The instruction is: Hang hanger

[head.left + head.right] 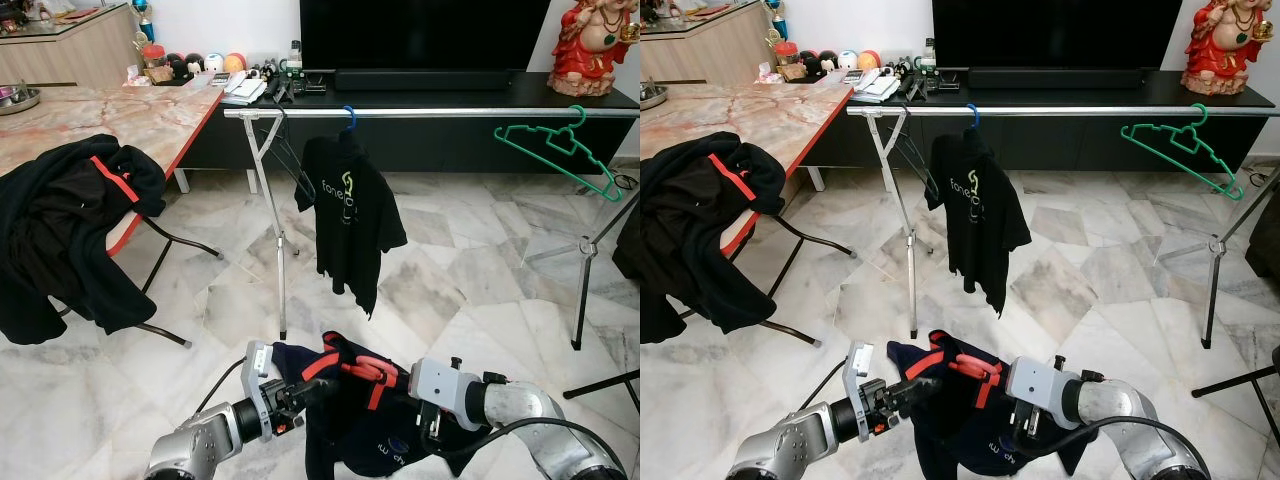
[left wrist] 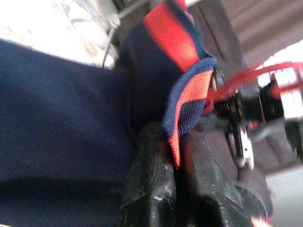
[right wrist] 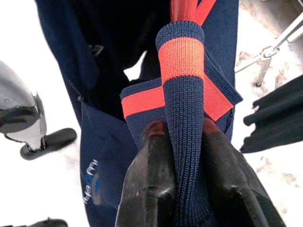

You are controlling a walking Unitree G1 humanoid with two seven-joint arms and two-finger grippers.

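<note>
Red hanger (image 1: 352, 368) sits inside the navy shirt (image 1: 345, 420), held low in front of the robot, well short of the rail (image 1: 430, 113); hanging is still to do. Its long axis runs left to right. Left gripper (image 2: 173, 156) and right gripper (image 3: 184, 142) both have jaws clamped on the striped collar.

Both pincers (image 1: 300, 395) (image 1: 405, 400) hold navy shirt (image 1: 345, 420) on red hanger (image 1: 350, 368).

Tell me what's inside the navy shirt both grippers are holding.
A red hanger runs through the collar of the navy shirt, pinched by the left gripper and right gripper. Its lower bar is covered by fabric.
</note>
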